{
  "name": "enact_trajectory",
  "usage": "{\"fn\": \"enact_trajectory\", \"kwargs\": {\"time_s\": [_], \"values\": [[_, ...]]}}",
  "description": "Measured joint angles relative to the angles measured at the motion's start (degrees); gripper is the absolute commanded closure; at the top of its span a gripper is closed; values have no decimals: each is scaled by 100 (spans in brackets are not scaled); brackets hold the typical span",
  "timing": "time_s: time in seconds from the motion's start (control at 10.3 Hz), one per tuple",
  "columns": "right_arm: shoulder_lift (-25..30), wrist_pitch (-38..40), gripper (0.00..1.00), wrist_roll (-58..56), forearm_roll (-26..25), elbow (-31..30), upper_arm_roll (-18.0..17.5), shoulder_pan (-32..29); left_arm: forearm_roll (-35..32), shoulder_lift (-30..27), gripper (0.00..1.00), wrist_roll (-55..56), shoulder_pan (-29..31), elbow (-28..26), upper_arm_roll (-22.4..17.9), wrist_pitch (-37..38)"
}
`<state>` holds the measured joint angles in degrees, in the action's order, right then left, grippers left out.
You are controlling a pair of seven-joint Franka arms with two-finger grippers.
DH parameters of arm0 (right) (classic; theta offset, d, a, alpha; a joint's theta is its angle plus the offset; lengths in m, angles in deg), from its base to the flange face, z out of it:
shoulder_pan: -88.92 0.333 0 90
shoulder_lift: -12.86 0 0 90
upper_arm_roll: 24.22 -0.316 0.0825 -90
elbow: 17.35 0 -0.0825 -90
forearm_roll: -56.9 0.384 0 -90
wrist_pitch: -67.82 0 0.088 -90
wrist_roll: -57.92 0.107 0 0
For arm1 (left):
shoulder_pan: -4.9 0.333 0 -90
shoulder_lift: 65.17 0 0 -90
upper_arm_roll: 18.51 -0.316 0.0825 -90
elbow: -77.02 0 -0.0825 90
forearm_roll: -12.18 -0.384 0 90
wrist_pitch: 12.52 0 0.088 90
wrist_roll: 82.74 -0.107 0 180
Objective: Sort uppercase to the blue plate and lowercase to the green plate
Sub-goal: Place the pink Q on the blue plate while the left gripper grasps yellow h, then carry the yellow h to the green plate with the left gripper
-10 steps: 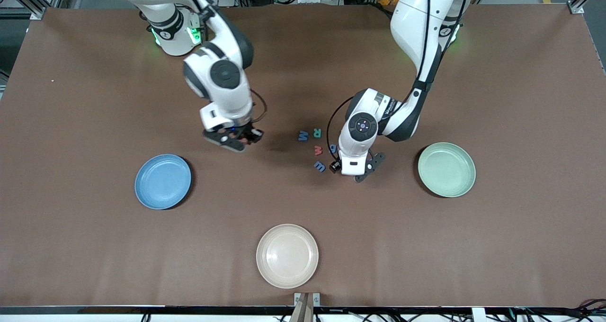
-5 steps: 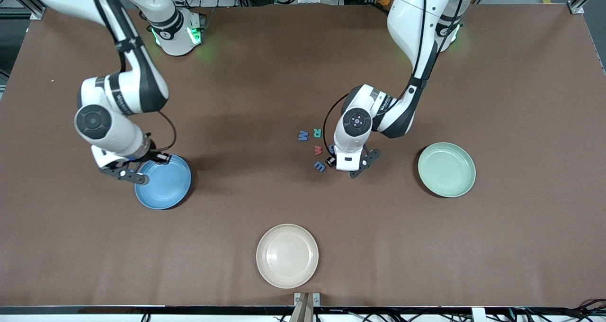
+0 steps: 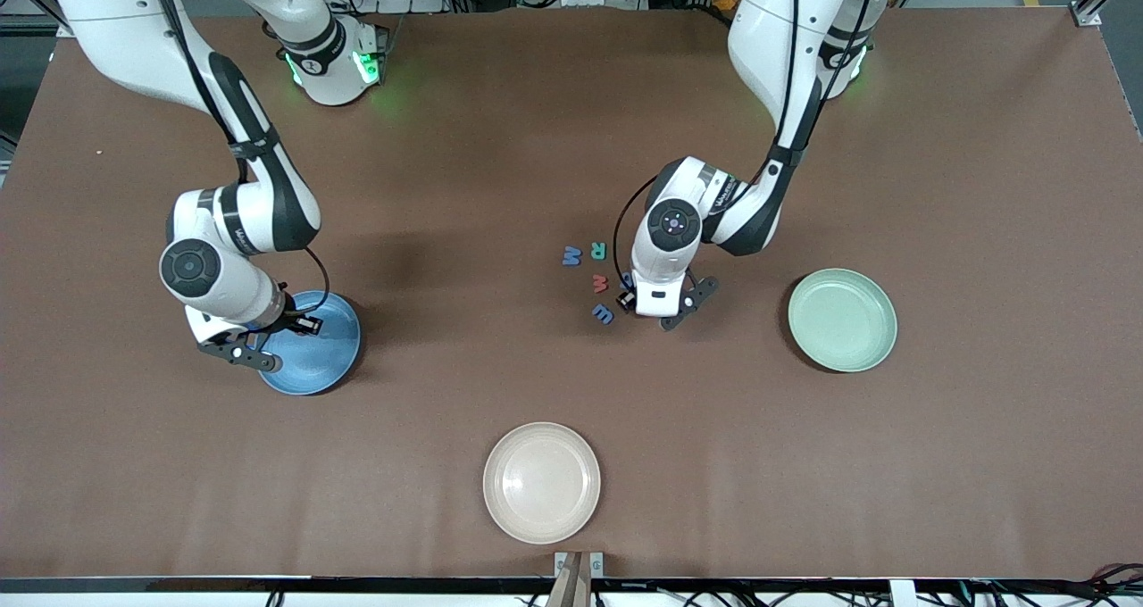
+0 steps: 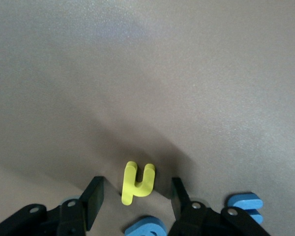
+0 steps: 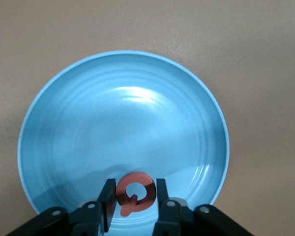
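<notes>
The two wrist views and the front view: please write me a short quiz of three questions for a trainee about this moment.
1. True or false: the right gripper holds the small red foam capital letter Q over the round shallow blue plastic plate.
2. Multiple choice: which letter lies between the open fingers of the left gripper? A) the green capital R B) the small yellow foam lowercase letter C) the red lowercase letter
3. Fill in: the round pale green plastic plate holds ____ letters.

Key: 1 true; 2 B, the yellow letter lies on the table; 3 no.
</notes>
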<state>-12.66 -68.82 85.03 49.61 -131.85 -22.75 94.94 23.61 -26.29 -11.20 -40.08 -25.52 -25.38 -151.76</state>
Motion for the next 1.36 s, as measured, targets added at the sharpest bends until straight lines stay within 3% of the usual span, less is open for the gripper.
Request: {"fn": "enact_trajectory", "kwargs": {"time_s": [0.19,0.39,0.68,0.97,1.36], "values": [[55,33,30,-1,2,89,-3,28,-6,-19,65,0,-7,-16,3,-17],[221,244,39,-1,29,123,-10,72,-83,-43,71,-5,-11,-22,11,-31],[447,596,40,292,108,157,-17,526,-130,-53,70,-45,-10,-34,16,-31],[486,1061,39,1021,145,426,-62,1295,-255,-61,62,-47,-10,-48,22,-27],[413,752,39,2152,153,452,-704,1718,-269,-75,61,-47,-1,-71,22,-24]]}}
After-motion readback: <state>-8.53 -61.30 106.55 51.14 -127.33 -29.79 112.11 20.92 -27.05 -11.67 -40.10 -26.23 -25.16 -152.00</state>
